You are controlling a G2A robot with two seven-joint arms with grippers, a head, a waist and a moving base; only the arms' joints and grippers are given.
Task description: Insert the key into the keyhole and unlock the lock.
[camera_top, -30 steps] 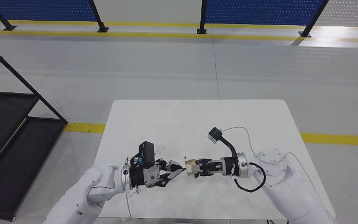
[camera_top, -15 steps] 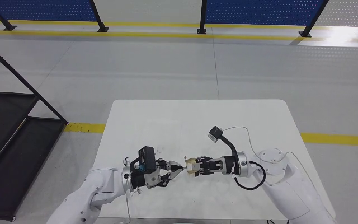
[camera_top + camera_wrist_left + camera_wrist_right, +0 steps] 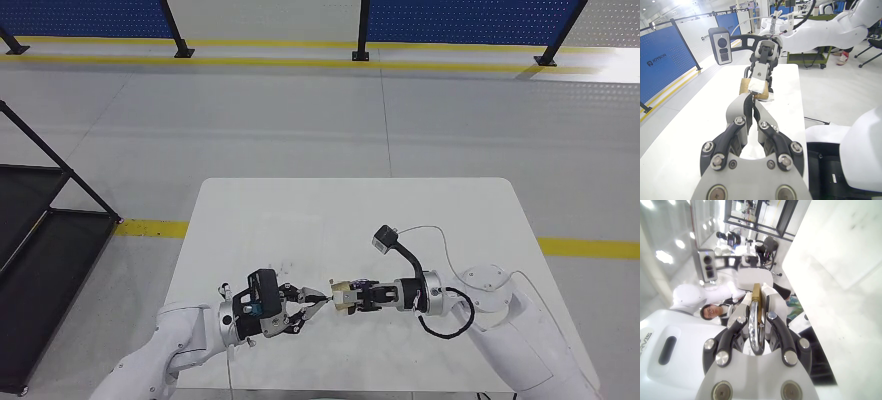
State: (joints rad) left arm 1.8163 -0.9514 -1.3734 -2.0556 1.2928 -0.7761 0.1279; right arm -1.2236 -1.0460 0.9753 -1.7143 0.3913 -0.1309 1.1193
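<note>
Your left gripper (image 3: 753, 97) is pinched narrow on the key (image 3: 753, 96), of which just a thin metal sliver shows at the fingertips. Your right gripper (image 3: 758, 291) is clamped on the lock (image 3: 744, 86), its taped pads (image 3: 757, 87) flat against the 2 broad brass faces. The chrome shackle (image 3: 754, 321) points back into that gripper's palm.

Both are held over the table (image 3: 300, 220), near its front edge and about midway between its side edges, the 2 arms facing tip to tip.

The coming move turns on 1 line. The key lies lengthwise toward the lock's bottom end, straight ahead of the left fingertips, and the lock's long axis seems to run on along that same line. The left tips sit just against the brass, so the left arm is the nearer to act. You cannot see the keyhole, nor how far the blade is in.

White print marks the blue fence panels (image 3: 660, 62), and a small label sits in the right gripper's palm; I leave both unread.
</note>
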